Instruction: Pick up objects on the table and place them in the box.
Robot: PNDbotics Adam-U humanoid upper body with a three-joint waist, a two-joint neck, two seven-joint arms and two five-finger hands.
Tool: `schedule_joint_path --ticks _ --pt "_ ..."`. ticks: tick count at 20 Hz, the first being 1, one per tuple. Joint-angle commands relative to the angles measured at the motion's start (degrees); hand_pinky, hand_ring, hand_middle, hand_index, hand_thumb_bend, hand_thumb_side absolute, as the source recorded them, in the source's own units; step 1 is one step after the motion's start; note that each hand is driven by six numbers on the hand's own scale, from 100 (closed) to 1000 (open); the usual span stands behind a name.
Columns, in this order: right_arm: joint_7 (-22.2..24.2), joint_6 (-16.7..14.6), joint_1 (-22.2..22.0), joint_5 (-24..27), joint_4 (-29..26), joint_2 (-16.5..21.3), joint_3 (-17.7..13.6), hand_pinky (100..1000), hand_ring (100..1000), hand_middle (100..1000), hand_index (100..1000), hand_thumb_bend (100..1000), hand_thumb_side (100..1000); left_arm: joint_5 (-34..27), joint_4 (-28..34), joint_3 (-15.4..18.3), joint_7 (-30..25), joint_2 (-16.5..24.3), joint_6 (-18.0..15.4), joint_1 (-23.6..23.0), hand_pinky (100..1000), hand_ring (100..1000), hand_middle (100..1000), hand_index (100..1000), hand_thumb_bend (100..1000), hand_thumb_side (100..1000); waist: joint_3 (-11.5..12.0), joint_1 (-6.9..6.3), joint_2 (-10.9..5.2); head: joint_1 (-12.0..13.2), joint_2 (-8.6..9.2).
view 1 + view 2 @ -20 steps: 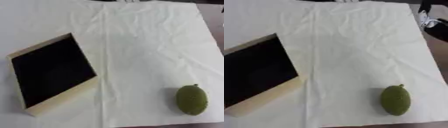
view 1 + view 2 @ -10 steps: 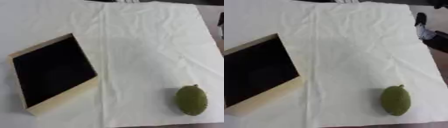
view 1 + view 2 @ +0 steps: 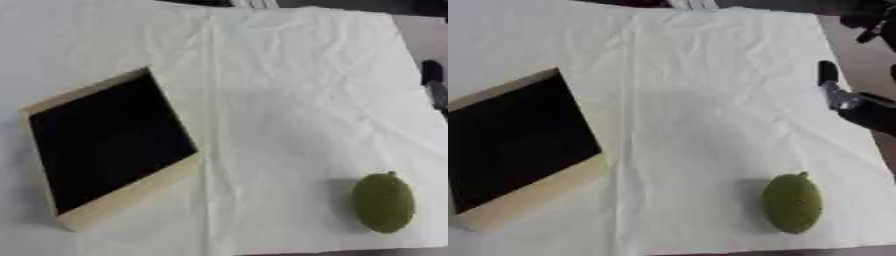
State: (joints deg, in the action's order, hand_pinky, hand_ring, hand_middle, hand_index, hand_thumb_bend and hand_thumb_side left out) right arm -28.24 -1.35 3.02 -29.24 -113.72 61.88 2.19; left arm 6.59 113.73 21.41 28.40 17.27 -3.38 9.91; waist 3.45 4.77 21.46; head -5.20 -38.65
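Observation:
A green oval fruit (image 3: 792, 203) with a small stem lies on the white cloth (image 3: 289, 100) near its front right corner. The box (image 3: 131, 197), with tan walls and a black inside, sits askew at the left and holds nothing that I can see. My right hand (image 3: 839, 97) comes in from the right edge, black with a silver joint, one finger bent, over the cloth's right border. It is well behind the fruit and apart from it, holding nothing. The left hand shows in no view.
The cloth is creased and covers most of the table; bare brown tabletop (image 3: 859, 60) shows past its right edge. Dark shapes lie along the far edge.
My right hand has come down from the upper right corner toward the near side, along the cloth's right edge. Fruit and box have not moved.

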Motion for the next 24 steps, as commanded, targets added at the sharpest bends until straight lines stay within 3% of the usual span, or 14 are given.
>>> schedule_joint_path --ticks 1,13,24 --pt "-0.1 -1.1 -0.1 0.2 -0.9 3.2 0.8 787 603 691 827 176 560 0.4 0.9 0.3 -0.1 1.8 0.2 -0.1 505 517 589 702 251 582 -0.2 -0.05 -1.38 0.2 -0.11" --pt "0.0 -5.2 0.5 2.2 -0.9 6.4 6.8 785 623 717 840 146 635 0.3 0.9 0.0 -0.3 2.2 0.3 -0.4 504 518 590 702 253 582 -0.9 0.12 -2.32 0.4 -1.31" --pt "-4.0 -7.5 -1.5 0.4 -0.9 8.0 10.0 788 650 744 853 114 691 0.5 0.9 -0.1 -0.4 2.2 0.4 -0.5 502 519 593 701 251 584 -0.9 0.5 -2.26 1.3 -1.84"
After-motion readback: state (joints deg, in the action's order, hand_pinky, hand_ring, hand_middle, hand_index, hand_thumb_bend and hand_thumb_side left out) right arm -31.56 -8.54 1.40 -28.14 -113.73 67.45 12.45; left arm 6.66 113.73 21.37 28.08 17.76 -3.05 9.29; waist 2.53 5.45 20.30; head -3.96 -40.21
